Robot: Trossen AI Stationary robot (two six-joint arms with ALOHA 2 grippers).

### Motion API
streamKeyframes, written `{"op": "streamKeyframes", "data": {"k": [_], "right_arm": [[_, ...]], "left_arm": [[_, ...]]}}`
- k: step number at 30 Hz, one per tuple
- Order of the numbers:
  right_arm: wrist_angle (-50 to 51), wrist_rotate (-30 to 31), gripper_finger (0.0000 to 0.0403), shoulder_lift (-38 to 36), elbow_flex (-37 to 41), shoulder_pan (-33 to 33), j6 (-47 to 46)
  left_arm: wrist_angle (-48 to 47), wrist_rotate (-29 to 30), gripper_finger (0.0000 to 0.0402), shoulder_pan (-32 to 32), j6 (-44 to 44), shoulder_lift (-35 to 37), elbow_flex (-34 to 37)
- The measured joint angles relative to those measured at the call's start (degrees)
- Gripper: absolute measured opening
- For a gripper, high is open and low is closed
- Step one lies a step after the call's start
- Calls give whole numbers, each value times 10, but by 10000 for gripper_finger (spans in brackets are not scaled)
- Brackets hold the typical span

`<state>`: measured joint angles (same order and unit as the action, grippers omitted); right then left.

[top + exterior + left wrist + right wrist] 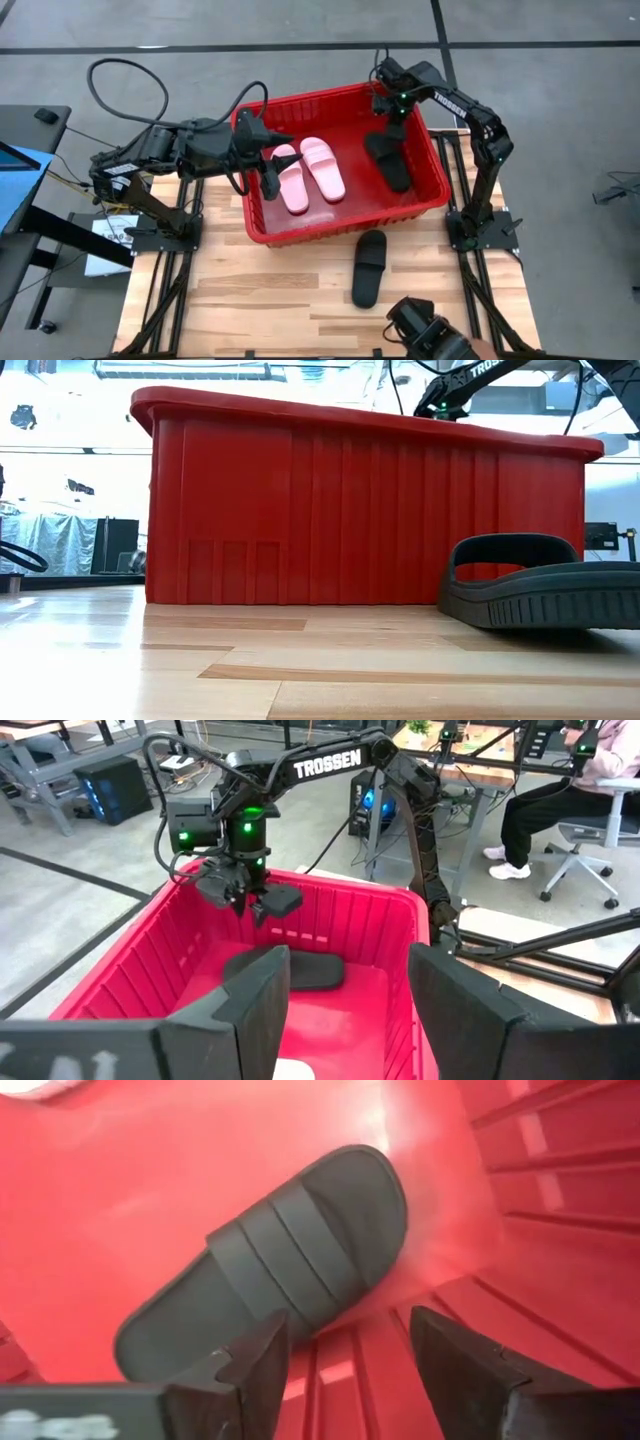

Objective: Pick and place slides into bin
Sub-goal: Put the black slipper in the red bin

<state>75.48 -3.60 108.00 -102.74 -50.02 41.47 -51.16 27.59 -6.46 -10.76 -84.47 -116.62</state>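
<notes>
- On the pale wooden slatted table [250, 290], seen from above, the dark left gripper [268, 160] reaches over the left rim of the large rectangular red plastic bin [345, 222]; its fingers [455, 1010] are spread wide with nothing between them.
- Inside the bin, toward its left half, two pale pink open-toe slide sandals [308, 172] lie side by side, soles down, just beside the left gripper.
- Further right inside the bin, one black wide-strap slide sandal [270, 1270] lies flat on the red floor near the right wall.
- Above that black sandal, the dark right gripper [390, 125] hangs over the bin's far right corner, its fingers [455, 1365] parted and empty, clear of the sandal.
- Outside the bin, on the table in front of its near wall, a second black slide sandal [368, 267] lies alone.
</notes>
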Motion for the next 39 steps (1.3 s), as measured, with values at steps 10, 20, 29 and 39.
{"op": "streamKeyframes", "data": {"k": [10, 20, 29, 39], "right_arm": [[-1, 61, 195, -66, 0, 60, -15], [29, 115, 203, -201, 0, 186, -114], [123, 145, 206, -272, 0, 377, -289], [145, 147, 208, -264, 0, 619, -561]], "left_arm": [[-8, 0, 197, 0, 5, 0, 0], [-8, 0, 197, 0, 29, 0, 0], [-8, -8, 196, 0, 41, 0, 0], [-11, -8, 196, 0, 60, 0, 0]]}}
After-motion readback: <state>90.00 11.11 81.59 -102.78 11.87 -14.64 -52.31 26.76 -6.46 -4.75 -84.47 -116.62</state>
